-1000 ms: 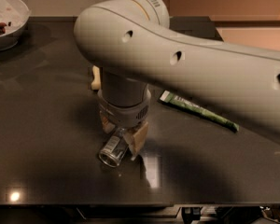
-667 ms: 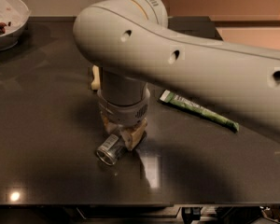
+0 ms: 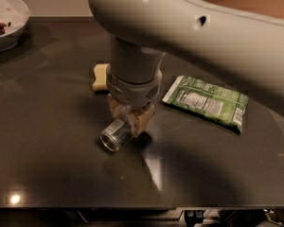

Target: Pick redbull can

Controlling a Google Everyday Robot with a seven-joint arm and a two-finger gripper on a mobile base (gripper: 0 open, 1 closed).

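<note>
The redbull can [image 3: 114,135] is slim and silvery and lies on its side, with one shiny round end facing the front left. My gripper [image 3: 129,122] hangs from the big white arm over the middle of the dark table [image 3: 47,145]. Its tan fingers [image 3: 142,119] are shut on the can's far half. The can seems to be held just above the tabletop, with a shadow under it. The arm hides the can's far end.
A green snack bag [image 3: 207,101] lies flat to the right of the gripper. A pale yellow sponge [image 3: 100,76] sits just behind it on the left. A white bowl [image 3: 7,21] with dark bits stands at the back left corner. The table's front edge is close below.
The arm has risen, taking the gripper and the can up with it. More of the green bag now shows from under the arm.
</note>
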